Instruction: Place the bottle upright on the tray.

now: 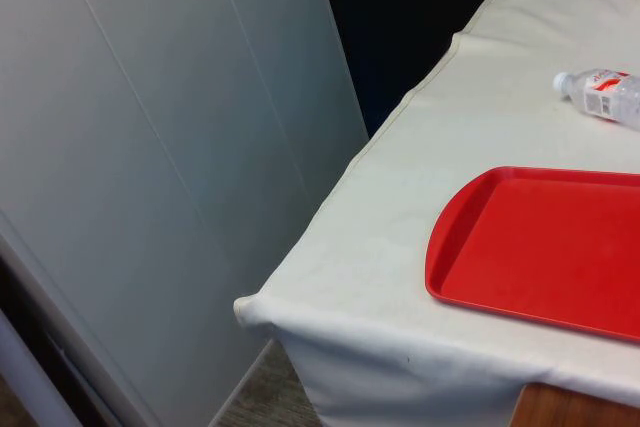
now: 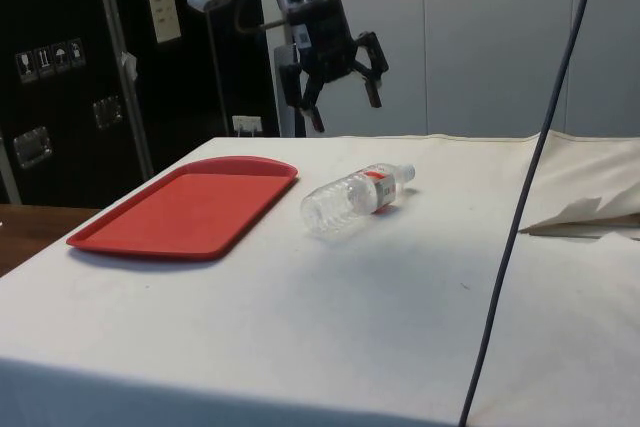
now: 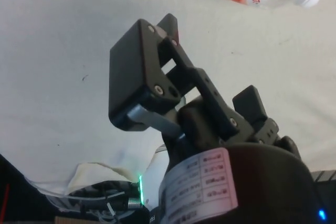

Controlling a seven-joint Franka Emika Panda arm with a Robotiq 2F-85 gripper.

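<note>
nothing of the task is done yet: the bottle lies on its side on the white-clothed desk, just beside the red tray but not touching it. its long axis runs roughly along the tray's long side, cap pointing toward the grey wall. the gripper hangs above the bottle with jaws open and empty. grasping, lifting and standing it remain.

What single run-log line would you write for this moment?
end effector: open, above table, holding nothing | bottle: lying on its side on cloth, beside tray | tray: red, nothing on it | placement: not yet done
</note>
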